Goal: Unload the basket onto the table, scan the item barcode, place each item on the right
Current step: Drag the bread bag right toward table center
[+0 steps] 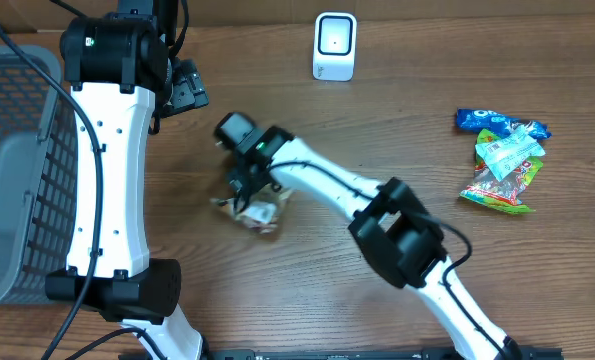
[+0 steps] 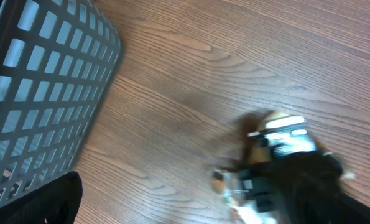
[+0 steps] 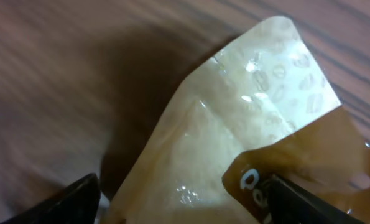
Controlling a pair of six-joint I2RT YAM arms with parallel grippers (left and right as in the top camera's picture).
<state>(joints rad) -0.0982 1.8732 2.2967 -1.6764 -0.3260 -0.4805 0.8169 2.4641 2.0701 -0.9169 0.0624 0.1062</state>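
A grey basket (image 1: 17, 150) sits left, a white scanner (image 1: 334, 45) far, snack packets (image 1: 502, 165) right. The tan packet (image 1: 261, 216) lies centre on the surface (image 1: 397, 110) beneath the right gripper (image 1: 247, 192), its fingers spread wide astride it. The left gripper (image 1: 185, 92) hangs open, empty.

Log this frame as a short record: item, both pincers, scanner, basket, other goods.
item: snack packet, tan, on the table, left of centre
right pincer: open, fingers either side of the packet
left pincer: open, nothing held in view, near the basket
scanner: white, far edge, apart from the packet
basket: grey, left edge
other goods: pile of packets, right side
barcode: not visible
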